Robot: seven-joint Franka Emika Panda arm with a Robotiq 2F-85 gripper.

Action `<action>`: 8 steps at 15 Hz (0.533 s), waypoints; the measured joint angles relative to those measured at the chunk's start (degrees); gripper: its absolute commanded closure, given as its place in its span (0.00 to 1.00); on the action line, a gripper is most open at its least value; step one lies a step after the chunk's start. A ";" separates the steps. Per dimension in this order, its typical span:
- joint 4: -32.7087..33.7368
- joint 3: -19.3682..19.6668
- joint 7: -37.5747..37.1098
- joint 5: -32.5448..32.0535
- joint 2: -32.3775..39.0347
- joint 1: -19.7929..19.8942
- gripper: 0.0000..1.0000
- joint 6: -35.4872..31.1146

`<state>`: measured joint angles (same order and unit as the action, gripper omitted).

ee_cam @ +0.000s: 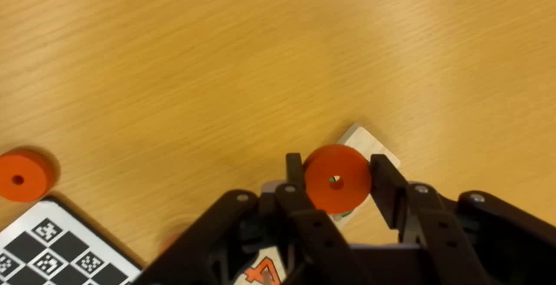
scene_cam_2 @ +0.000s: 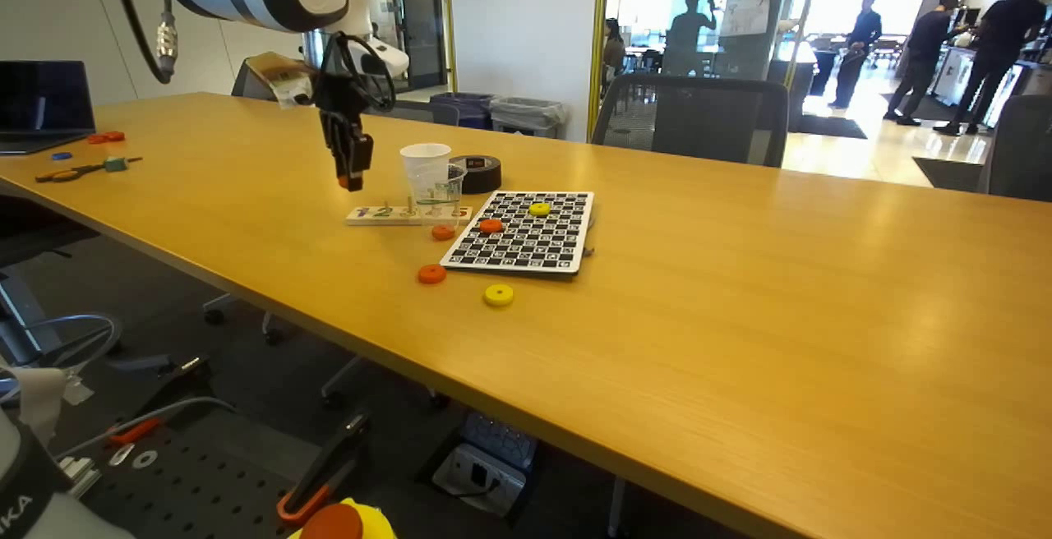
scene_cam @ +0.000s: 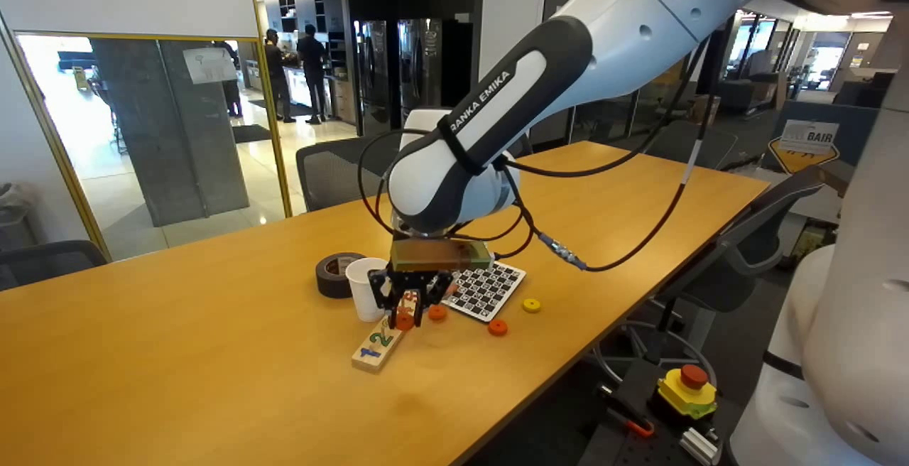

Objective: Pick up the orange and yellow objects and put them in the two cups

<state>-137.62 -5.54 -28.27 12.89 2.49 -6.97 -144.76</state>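
wood-grained table (scene_cam_2: 781,342); chairs (scene_cam_2: 690,120) alongside

RANKA EMIKA: arm (scene_cam: 547,82) | BAIR: sign (scene_cam: 806,141) | 1, 2, 4: wooden strip (scene_cam: 383,345)

The wood-grained table (ee_cam: 182,81) gleams softly, the orange ring (ee_cam: 336,163) looks smooth and matt.

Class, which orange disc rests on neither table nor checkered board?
The disc pinched in the gripper, above the table. In an exterior view, another orange disc lies on the checkered board, two more orange discs on the table.
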 measured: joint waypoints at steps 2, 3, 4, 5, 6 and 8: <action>-0.90 0.16 -2.28 -1.73 -3.01 0.15 0.83 -0.83; -1.26 0.29 -3.74 -2.97 -4.23 0.40 0.83 -1.48; -1.59 0.40 -5.42 -4.43 -5.20 0.78 0.83 -2.42; -1.81 0.48 -7.04 -5.99 -5.87 1.29 0.83 -3.32; -1.87 0.58 -8.73 -7.65 -6.24 1.97 0.83 -4.16; -1.84 0.98 -11.60 -10.75 -6.36 3.55 0.83 -5.54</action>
<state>-139.46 -4.56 -39.87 2.14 -3.87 -3.43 -150.30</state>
